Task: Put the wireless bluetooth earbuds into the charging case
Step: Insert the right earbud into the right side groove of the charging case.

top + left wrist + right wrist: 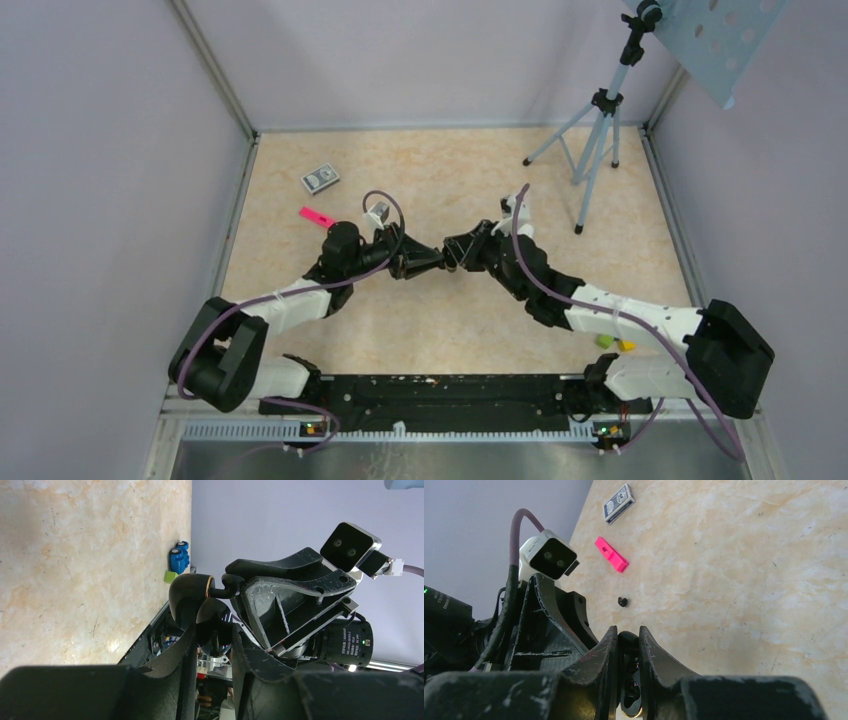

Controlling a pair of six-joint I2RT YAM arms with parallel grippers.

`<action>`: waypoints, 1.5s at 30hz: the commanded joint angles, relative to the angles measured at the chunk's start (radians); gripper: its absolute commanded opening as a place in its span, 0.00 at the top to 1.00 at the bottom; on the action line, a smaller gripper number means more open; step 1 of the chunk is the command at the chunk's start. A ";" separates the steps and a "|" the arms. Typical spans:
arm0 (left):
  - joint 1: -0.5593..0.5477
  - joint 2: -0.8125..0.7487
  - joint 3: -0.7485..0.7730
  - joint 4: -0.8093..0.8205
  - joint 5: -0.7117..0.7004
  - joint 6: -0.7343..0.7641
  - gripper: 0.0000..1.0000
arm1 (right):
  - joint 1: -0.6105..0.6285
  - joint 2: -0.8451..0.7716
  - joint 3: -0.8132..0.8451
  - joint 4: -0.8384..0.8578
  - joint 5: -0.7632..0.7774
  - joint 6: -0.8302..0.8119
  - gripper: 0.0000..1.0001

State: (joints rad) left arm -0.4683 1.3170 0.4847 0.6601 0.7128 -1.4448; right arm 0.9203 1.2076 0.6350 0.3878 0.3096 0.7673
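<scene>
The charging case (pixel 630 690) is glossy black with a gold rim, not white, and hangs open above the table's middle between both grippers. My right gripper (pixel 629 637) is shut on a small black earbud, held at the half whose dark hollows face its camera. My left gripper (pixel 212 630) is shut on the other rounded half (pixel 215 625), and the gold-rimmed half (pixel 187 597) sits just beyond its fingertips. From above, the left gripper (pixel 432 262) and right gripper (pixel 453 250) meet tip to tip and hide the case. A tiny black piece (pixel 623 601), perhaps an earbud, lies on the table. I cannot tell if the hollows hold earbuds.
A card deck (pixel 320 179) and a pink piece (pixel 317 215) lie at the back left. A tripod (pixel 592 150) stands at the back right. Small yellow and green bits (pixel 615 343) and a blue toy (pixel 179 557) sit near the right arm's base. Walls enclose three sides.
</scene>
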 commanded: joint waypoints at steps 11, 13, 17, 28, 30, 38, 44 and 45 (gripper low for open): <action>0.004 -0.048 0.029 0.048 -0.026 0.016 1.00 | 0.051 -0.016 0.046 -0.105 0.055 0.003 0.89; 0.004 -0.047 0.028 0.047 -0.024 0.015 1.00 | 0.052 -0.022 0.047 -0.103 0.058 0.000 0.89; 0.004 -0.047 0.027 0.047 -0.024 0.017 1.00 | 0.051 -0.024 0.052 -0.102 0.062 -0.006 0.89; 0.004 -0.050 0.029 0.041 -0.032 0.020 1.00 | 0.054 -0.030 0.049 -0.121 0.054 0.013 0.89; 0.005 -0.049 0.032 0.041 -0.031 0.019 1.00 | 0.059 -0.035 0.046 -0.129 0.052 0.021 0.88; 0.004 -0.042 0.035 0.035 -0.028 0.025 1.00 | 0.079 -0.055 0.036 -0.162 0.030 0.047 0.79; 0.004 -0.036 0.040 0.032 -0.026 0.029 1.00 | 0.088 -0.049 0.043 -0.168 0.013 0.053 0.73; 0.005 -0.035 0.042 0.030 -0.025 0.031 1.00 | 0.089 -0.049 0.044 -0.170 0.013 0.053 0.72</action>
State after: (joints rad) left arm -0.4667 1.3045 0.4850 0.6220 0.7067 -1.4311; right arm 0.9894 1.1732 0.6559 0.2409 0.3573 0.8089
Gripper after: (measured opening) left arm 0.318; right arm 0.266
